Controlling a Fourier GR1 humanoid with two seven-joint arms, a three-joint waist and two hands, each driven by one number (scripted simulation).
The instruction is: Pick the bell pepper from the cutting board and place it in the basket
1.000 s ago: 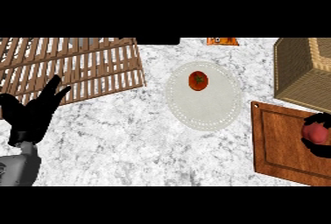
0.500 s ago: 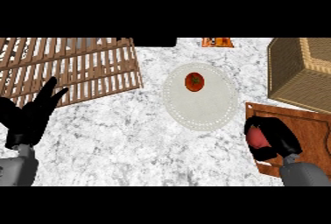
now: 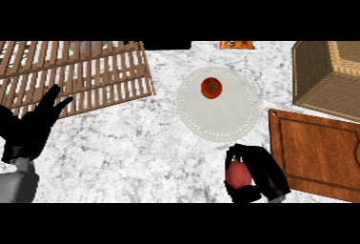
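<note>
The red, rounded bell pepper (image 3: 237,174) sits inside the black right hand (image 3: 262,174), whose fingers curl round it from its 3 o'clock side so that only the pepper's left face shows; hand and pepper hang over the mottled grey stone tabletop (image 3: 126,147), just off the 9 o'clock edge of the brown wooden cutting board (image 3: 316,152), with nothing lying on the board's visible surface; the square woven wicker basket (image 3: 330,76) stands at about 1 o'clock from the hand, well apart from it, and whatever lies within it cannot be made out; the round white plate (image 3: 225,119) lies at 11 o'clock from the hand and carries a small red tomato (image 3: 211,87) near its upper rim; a slatted wooden rack (image 3: 77,76) fills the far 10 o'clock corner; the black left hand (image 3: 28,126) rests at the 9 o'clock edge, fingers spread and upright; half a second ago the right hand was over the cutting board's corner, and it has since moved off towards 8 o'clock, over bare tabletop, with the pepper.
</note>
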